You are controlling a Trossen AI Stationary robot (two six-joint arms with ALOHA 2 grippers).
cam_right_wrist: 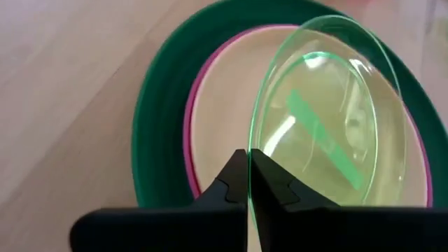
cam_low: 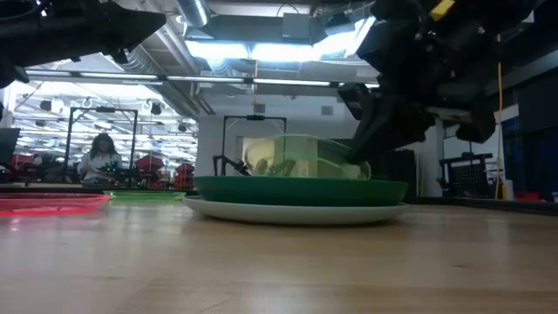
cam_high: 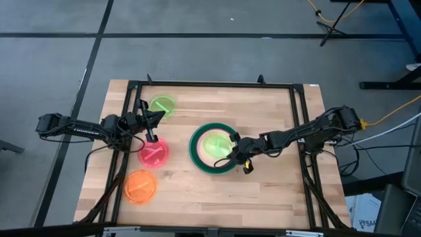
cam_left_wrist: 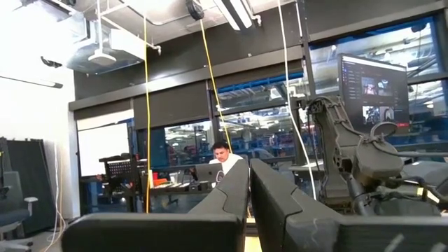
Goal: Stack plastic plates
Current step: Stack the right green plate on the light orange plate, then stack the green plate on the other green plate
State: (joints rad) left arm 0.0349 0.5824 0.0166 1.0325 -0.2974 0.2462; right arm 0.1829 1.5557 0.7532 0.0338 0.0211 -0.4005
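A stack sits mid-table: a light bottom plate [cam_low: 288, 212], the dark green plate [cam_high: 197, 153], the magenta plate [cam_right_wrist: 187, 133] and the peach plate [cam_right_wrist: 224, 119]. My right gripper [cam_right_wrist: 250, 152] is shut on a translucent lime plate [cam_right_wrist: 329, 119] above that stack. The second lime plate [cam_high: 162, 105], the pink-red plate [cam_high: 152, 153] and the orange plate [cam_high: 140, 186] lie flat on the table's left part. My left gripper [cam_high: 156, 120] hovers between the lime and pink-red plates, shut [cam_left_wrist: 250, 168] and holding nothing. My right gripper pinches the translucent lime plate by its rim [cam_right_wrist: 260, 140], on the side nearest the table's right edge. The fingers come from the right, slanting down. The plate is tilted, its held side raised and its far side low over the peach plate.
A dark metal frame [cam_high: 210, 84] runs around the tabletop. Bare wood lies along the near edge [cam_high: 217, 197] and right of the stack [cam_high: 276, 178]. A person [cam_low: 100, 157] sits at a desk in the room behind.
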